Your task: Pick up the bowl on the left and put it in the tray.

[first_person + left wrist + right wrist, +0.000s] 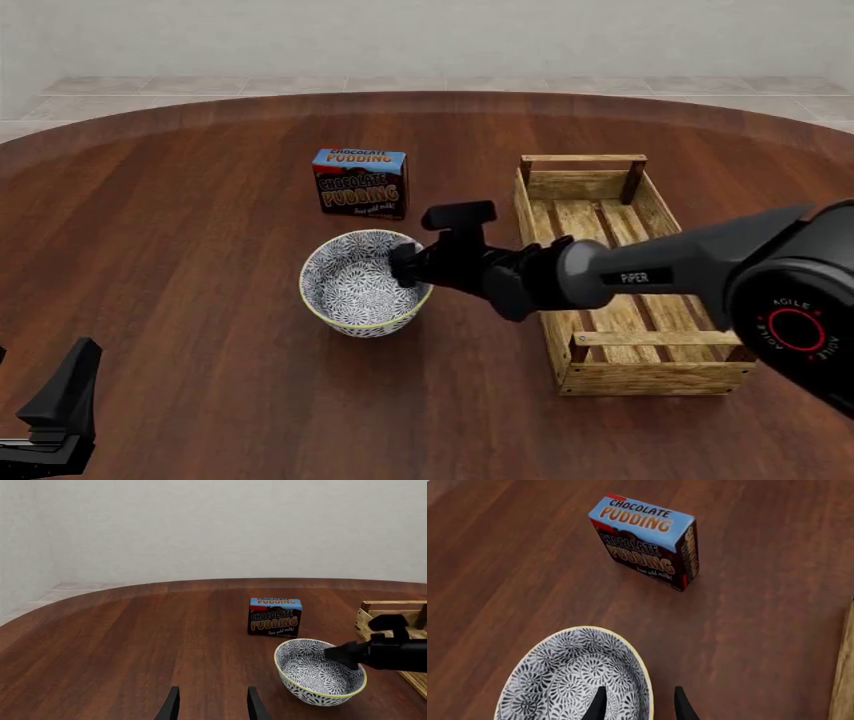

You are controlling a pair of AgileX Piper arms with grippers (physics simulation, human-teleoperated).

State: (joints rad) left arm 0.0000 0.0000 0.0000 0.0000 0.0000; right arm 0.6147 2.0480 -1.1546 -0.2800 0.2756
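While my left gripper (54, 420) waits idle near the worktop's (174, 250) near left corner, fingers parted on nothing and well apart from everything, my right gripper (404, 264) is the one already at the bowl (358, 290). Its fingertips (599, 702) straddle the bowl's right-hand rim in the right wrist view, one finger inside over the patterned wall, the other outside over bare wood. The jaws stand narrowly open around the rim, and I cannot tell whether they touch it yet. I judge a rim pinch is the step in hand, and it turns on that rim staying between the fingers.

The bowl sits roughly mid-worktop, upright, left of the tray (607, 280) and apart from it. It is round and deep, white with dense blue floral work inside and out, and has a pale yellowish rim. A thin glazed rim may slip or tilt when lifted, so I would close firmly.

Beyond the bowl, toward the far edge, stands the chocolate pudding box (360, 183), apart from it. The tray runs near-to-far along the worktop's right side, its slatted floor bare where my arm does not hide it, so the carry goes rightward
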